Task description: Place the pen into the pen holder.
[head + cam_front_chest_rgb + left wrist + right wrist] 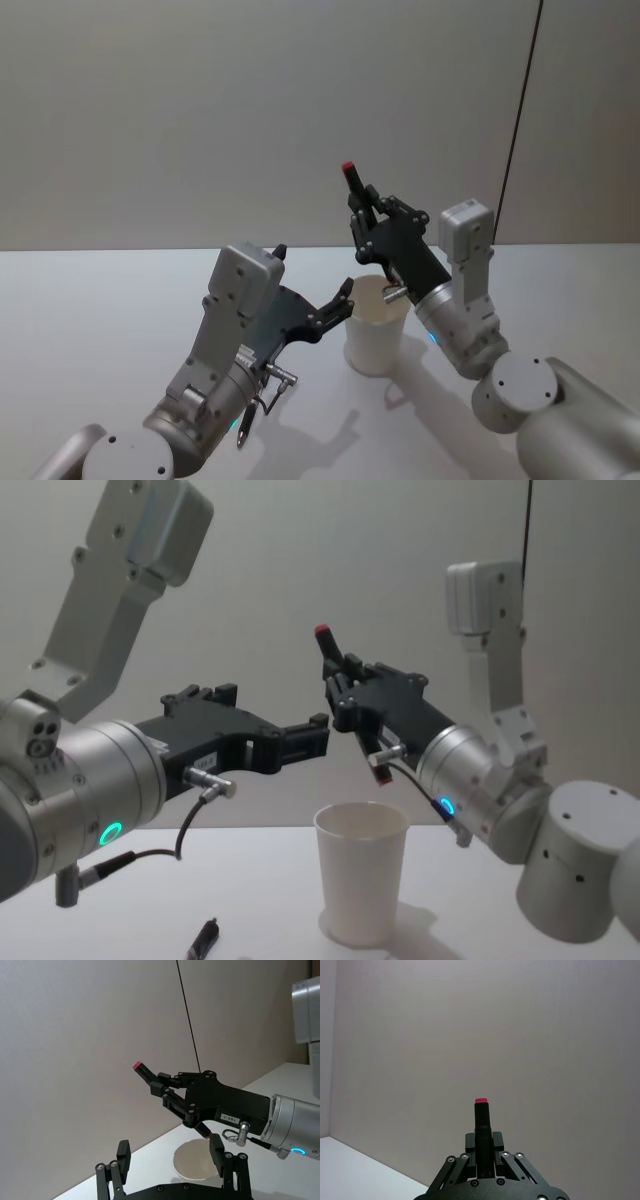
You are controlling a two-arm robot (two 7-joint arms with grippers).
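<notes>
Pen [352, 181]: black barrel with a red top end, held in the air above the pen holder, tilted, not touching the cup.
Pen, lower end: emerges under the right gripper's palm in the left wrist view, hanging over the cup's open mouth.
Pen holder [362, 884]: plain white paper cup, upright on the table, mouth open, narrower at the base than at the rim.
Right gripper [362, 216]: raised above and just behind the cup, fingers pinched on the pen's upper barrel, red end standing clear above the fingertips.
Left gripper [314, 272]: level with the space above the cup's rim on the cup's left side, fingers spread wide, holding nothing, near the cup but apart from it.
Gripper spacing: black fingers of the two grippers point toward each other over the cup, close but not touching in the chest view.
Table [100, 320]: pale grey, flat surface.
Dark slender object [205, 938]: lies on the table left of the cup; kind cannot be told.
Background: plain grey wall with one thin dark vertical line.
</notes>
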